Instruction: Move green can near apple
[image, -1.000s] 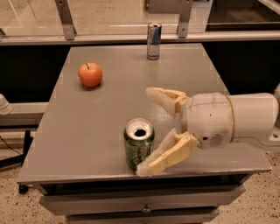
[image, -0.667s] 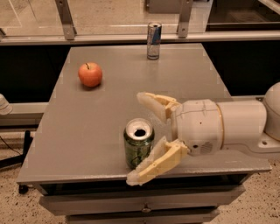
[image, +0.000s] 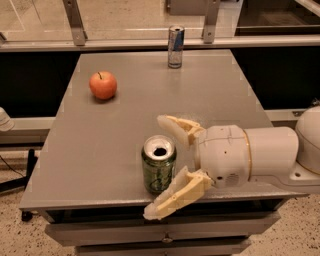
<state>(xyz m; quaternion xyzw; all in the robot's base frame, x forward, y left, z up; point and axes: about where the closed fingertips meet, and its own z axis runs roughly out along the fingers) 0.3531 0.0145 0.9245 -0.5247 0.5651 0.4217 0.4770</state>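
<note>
The green can (image: 158, 165) stands upright near the front edge of the grey table (image: 120, 115), its silver top with a dark hole facing up. The apple (image: 103, 85) sits at the back left of the table, far from the can. My gripper (image: 161, 167) comes in from the right with its fingers open. One cream finger (image: 180, 128) lies behind the can and the other (image: 175, 197) in front of it. The can stands between them, close to the front finger; I cannot tell if it touches.
A taller slim blue-and-silver can (image: 175, 46) stands at the back edge of the table. A glass barrier with metal posts (image: 75, 22) runs behind the table. The table's front edge is just below the green can.
My gripper has slid left, so its open fingers now reach further around the green can. The can, apple and blue can have not moved.
</note>
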